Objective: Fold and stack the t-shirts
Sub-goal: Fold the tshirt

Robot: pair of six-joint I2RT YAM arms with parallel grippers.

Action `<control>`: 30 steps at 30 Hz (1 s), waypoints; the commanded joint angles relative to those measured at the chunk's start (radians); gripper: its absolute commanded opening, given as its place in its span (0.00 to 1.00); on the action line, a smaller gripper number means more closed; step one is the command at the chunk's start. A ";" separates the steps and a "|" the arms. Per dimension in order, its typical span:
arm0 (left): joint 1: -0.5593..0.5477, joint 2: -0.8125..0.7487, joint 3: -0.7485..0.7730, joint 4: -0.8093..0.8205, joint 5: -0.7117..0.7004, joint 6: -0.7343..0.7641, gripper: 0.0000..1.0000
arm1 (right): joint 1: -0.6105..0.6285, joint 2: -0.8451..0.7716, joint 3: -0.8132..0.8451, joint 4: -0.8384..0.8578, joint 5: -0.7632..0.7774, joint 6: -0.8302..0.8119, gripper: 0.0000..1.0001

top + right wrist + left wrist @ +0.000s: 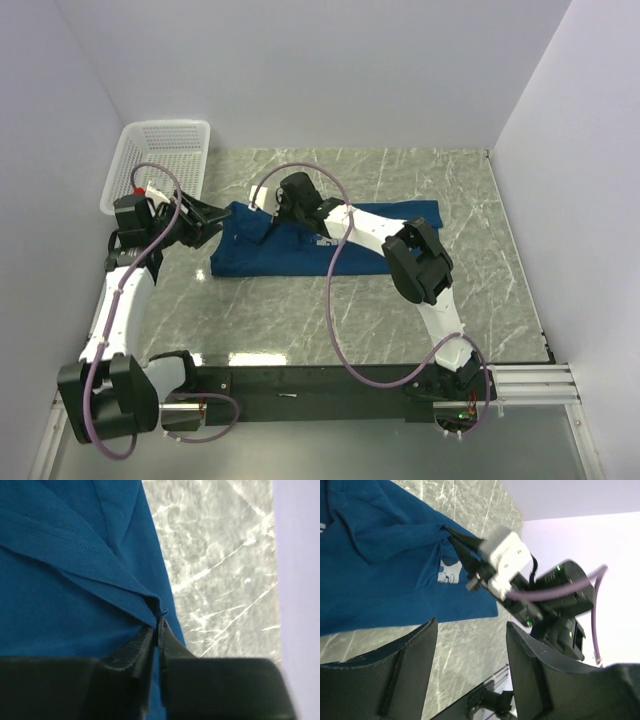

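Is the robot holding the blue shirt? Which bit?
The right pincer is shut on the dark navy-blue cotton t-shirt, pinching a folded edge of the cloth. The left pincer is open and holds nothing.

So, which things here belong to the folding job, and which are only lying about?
Part of the job:
blue t-shirt
right gripper, shut on its fabric
left gripper, open beside it

Only lying about:
white lattice basket
marble-look table
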 commanded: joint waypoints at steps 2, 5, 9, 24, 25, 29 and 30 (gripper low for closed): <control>0.012 -0.083 0.012 -0.112 -0.040 0.105 0.62 | -0.010 0.032 0.060 0.025 0.067 0.046 0.25; 0.018 -0.128 0.025 -0.172 -0.054 0.138 0.63 | -0.013 0.056 0.105 -0.007 0.113 0.089 0.49; 0.026 -0.195 0.049 -0.250 -0.074 0.187 0.63 | -0.043 0.063 0.198 -0.111 0.060 0.219 0.63; 0.026 -0.359 0.091 -0.456 -0.243 0.299 0.65 | 0.039 -0.005 0.133 -0.466 -0.432 -0.230 0.61; 0.028 -0.361 0.091 -0.454 -0.249 0.296 0.65 | 0.052 0.018 0.152 -0.428 -0.386 -0.210 0.61; 0.028 -0.364 0.103 -0.464 -0.266 0.297 0.65 | 0.098 0.086 0.234 -0.339 -0.267 -0.080 0.59; 0.028 -0.363 0.108 -0.470 -0.267 0.299 0.65 | 0.102 0.095 0.247 -0.328 -0.260 -0.063 0.59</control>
